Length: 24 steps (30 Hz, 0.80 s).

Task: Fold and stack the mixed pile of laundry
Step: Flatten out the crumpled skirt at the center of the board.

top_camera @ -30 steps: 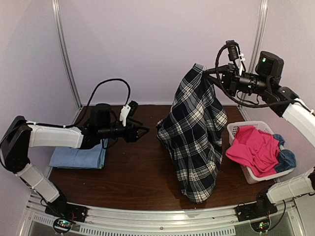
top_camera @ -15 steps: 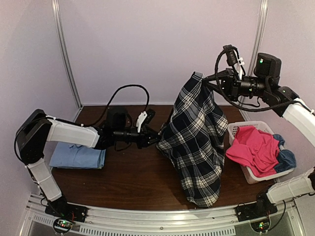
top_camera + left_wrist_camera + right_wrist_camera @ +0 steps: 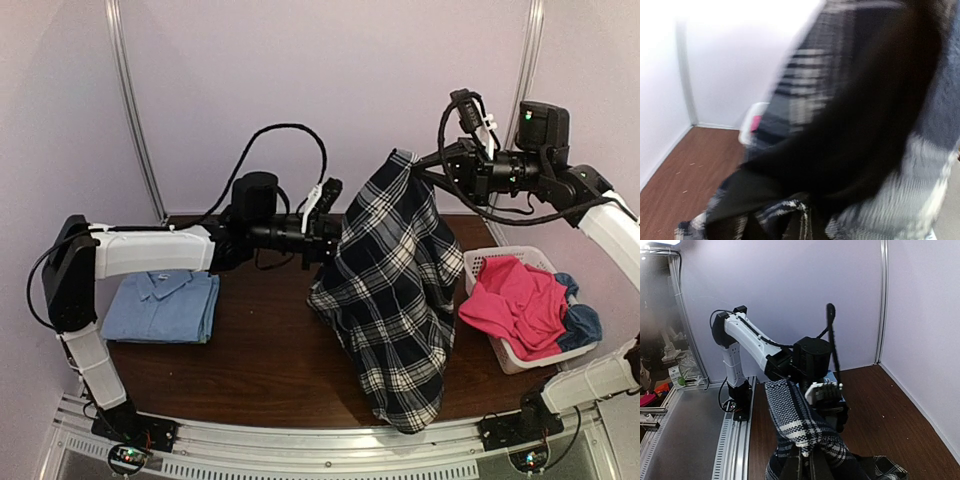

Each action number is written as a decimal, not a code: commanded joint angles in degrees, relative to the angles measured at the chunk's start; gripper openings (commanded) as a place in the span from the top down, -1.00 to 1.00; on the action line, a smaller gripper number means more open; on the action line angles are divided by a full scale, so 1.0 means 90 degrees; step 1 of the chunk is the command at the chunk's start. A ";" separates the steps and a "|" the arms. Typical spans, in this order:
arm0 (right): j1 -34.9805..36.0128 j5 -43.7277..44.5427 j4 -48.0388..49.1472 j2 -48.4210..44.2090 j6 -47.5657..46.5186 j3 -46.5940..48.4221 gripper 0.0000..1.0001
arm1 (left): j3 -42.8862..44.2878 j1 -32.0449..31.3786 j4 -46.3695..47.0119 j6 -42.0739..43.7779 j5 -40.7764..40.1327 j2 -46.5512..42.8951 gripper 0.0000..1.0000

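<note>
Left fingers (image 3: pixel 328 238) moved in, pinching the plaid shirt (image 3: pixel 395 290) that right fingers (image 3: pixel 428 168) hold over brown table (image 3: pixel 270 370).

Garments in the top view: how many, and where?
4: plaid shirt hanging from the right claw; light blue shirt folded on the table, left side; hot-pink trousers and duller blue cloth in the basket. More may be hidden under those.

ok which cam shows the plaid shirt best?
Top external: the whole plaid shirt hangs from the right gripper, left gripper shut on its edge. Left wrist gives only a blurred close-up of the cloth; right wrist just the pinched corner.
</note>
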 commanded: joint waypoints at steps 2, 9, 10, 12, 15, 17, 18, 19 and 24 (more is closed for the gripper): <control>0.0044 0.0896 -0.0205 0.0005 -0.0548 0.0275 1.00 | 0.0084 -0.1357 -0.1120 0.1221 0.1136 -0.0355 1.00; 0.0511 0.0411 0.0519 0.0228 -0.0124 0.0633 1.00 | 0.0314 -0.1599 0.0268 -0.0153 -0.0627 0.1189 0.96; 0.0554 0.0338 0.0590 0.0198 -0.0060 0.0692 1.00 | 0.0405 -0.1572 0.0301 -0.0350 -0.1144 0.1443 0.91; 0.0566 0.0330 0.0658 0.0048 0.0048 0.0784 1.00 | 0.0447 -0.1464 0.0274 -0.0697 -0.2031 0.1807 0.86; 0.0535 0.0588 0.0456 -0.0277 -0.0084 0.0903 1.00 | 0.0320 -0.1324 -0.0306 -0.0870 -0.3163 0.1895 0.62; 0.0492 0.0841 0.0232 -0.0444 -0.0241 0.0927 1.00 | -0.0048 -0.1249 -0.0428 -0.0716 -0.3391 0.1592 0.19; 0.0469 0.0980 0.0160 -0.0520 -0.0341 0.0880 1.00 | -0.0240 -0.1248 -0.0493 -0.0501 -0.3500 0.1359 -0.10; 0.0441 0.1165 0.0145 -0.0592 -0.0388 0.0776 1.00 | -0.0403 -0.1245 -0.0637 -0.0277 -0.3570 0.1070 -0.49; 0.0203 0.2060 0.0433 -0.1022 -0.0438 -0.0173 1.00 | -0.1131 -0.1246 -0.1066 0.0576 -0.4256 -0.0465 -0.74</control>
